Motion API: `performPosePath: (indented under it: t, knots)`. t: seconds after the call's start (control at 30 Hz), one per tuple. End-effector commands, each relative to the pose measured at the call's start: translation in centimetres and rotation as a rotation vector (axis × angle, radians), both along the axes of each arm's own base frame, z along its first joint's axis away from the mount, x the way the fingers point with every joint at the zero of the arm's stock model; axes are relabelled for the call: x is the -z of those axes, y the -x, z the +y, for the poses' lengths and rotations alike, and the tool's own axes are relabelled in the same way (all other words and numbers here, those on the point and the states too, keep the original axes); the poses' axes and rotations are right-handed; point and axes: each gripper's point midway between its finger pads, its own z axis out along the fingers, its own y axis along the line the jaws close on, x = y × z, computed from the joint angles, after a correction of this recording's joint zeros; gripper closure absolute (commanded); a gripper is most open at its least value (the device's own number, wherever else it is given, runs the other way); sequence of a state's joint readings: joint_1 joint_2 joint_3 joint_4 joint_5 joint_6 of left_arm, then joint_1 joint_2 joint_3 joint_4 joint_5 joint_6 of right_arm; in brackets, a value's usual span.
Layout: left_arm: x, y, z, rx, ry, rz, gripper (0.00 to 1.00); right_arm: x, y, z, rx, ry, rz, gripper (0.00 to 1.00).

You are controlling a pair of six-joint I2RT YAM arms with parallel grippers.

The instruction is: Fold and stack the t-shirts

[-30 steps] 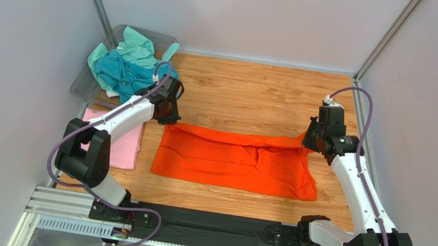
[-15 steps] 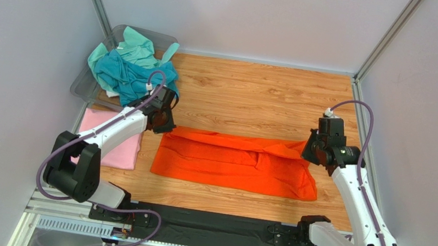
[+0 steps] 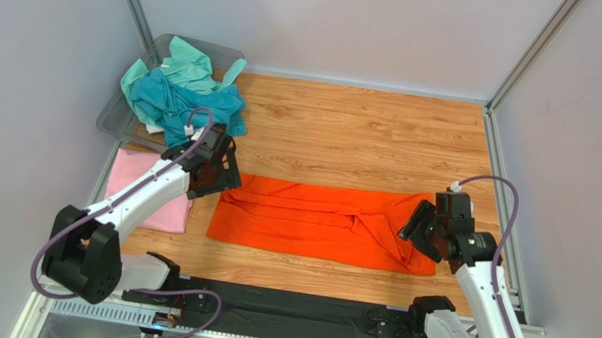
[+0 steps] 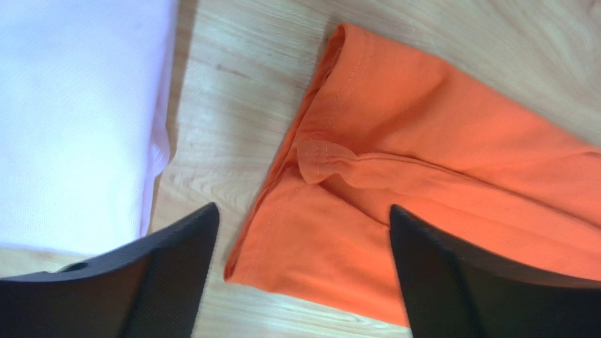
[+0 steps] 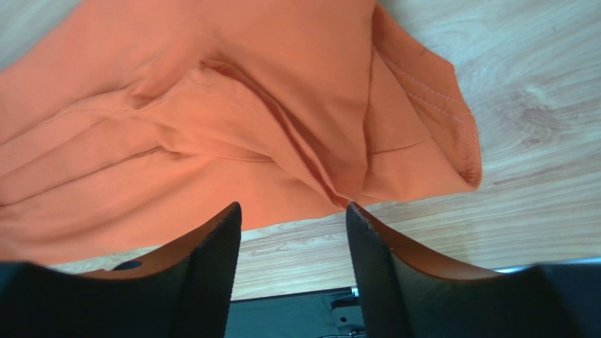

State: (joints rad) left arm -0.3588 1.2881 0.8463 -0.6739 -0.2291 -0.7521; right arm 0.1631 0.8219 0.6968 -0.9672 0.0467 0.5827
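Note:
The bright orange t-shirt (image 3: pixel 324 223) lies on the wooden table as a long folded strip with creases near its right end. My left gripper (image 3: pixel 223 180) hovers open over the strip's left end; in the left wrist view its jaws (image 4: pixel 303 211) stand wide apart above the orange cloth (image 4: pixel 437 162), holding nothing. Over the right end my right gripper (image 3: pixel 412 230) is also open, and in the right wrist view its empty jaws (image 5: pixel 293 208) frame the near hem of the orange cloth (image 5: pixel 211 105). A folded pale pink t-shirt (image 3: pixel 144 192) lies flat to the left.
A grey see-through bin (image 3: pixel 114 118) at the back left holds crumpled teal (image 3: pixel 166 106) and mint green (image 3: pixel 189 65) t-shirts. The pink shirt (image 4: pixel 77 120) lies a narrow strip of wood away from the orange one. A black rail (image 3: pixel 286 308) runs along the near edge.
Both grippers came toward the near edge with the orange shirt's far edge. Both then opened and let the cloth go.

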Motion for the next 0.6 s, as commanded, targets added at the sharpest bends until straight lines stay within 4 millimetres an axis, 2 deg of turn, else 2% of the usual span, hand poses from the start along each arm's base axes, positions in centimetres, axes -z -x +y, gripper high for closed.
performPosePath:
  t: [0.0,0.03,0.07,0.17,0.23,0.27,0.33,0.43,0.47,0.53,0.57]
  knots:
    - [-3.6,0.4,0.9,-0.025,-0.016,-0.051,0.01,-4.2,-1.6,1.7,-0.034,-0.098,-0.182,0.35]
    - [-4.6,0.1,0.3,-0.008,0.01,-0.072,0.0,-5.2,-2.3,2.0,-0.061,-0.107,-0.235,0.22]
    - [-5.2,-0.1,-0.2,0.007,0.032,-0.088,0.0,-5.7,-2.6,2.6,-0.092,-0.131,-0.261,0.0]
    - [-6.2,-1.0,-3.1,0.099,0.128,-0.13,0.0,-6.5,-4.1,3.9,-0.167,-0.165,-0.323,0.0]
    - [-6.3,-1.8,-5.7,0.184,0.202,-0.145,0.0,-5.9,-5.5,4.6,-0.208,-0.171,-0.313,0.0]
    - [-6.3,-2.0,-6.5,0.21,0.223,-0.146,0.0,-5.8,-6.0,5.0,-0.248,-0.17,-0.311,0.0]
    - [-5.1,-2.4,-7.9,0.246,0.248,-0.107,0.0,-4.3,-7.3,5.4,-0.26,-0.168,-0.245,0.0]
    - [-2.9,-2.7,-8.4,0.263,0.244,-0.039,0.0,-2.3,-9.1,5.8,-0.29,-0.157,-0.175,0.0]
    - [-1.8,-2.7,-8.4,0.262,0.232,-0.012,0.0,-0.8,-9.6,5.8,-0.297,-0.146,-0.135,0.0]
    - [-0.7,-2.5,-8.2,0.256,0.215,0.019,0.0,0.1,-10.6,5.9,-0.299,-0.144,-0.124,0.0]
    - [0.1,-2.4,-7.8,0.251,0.194,0.035,0.0,1.3,-10.8,6.4,-0.318,-0.162,-0.095,0.0]
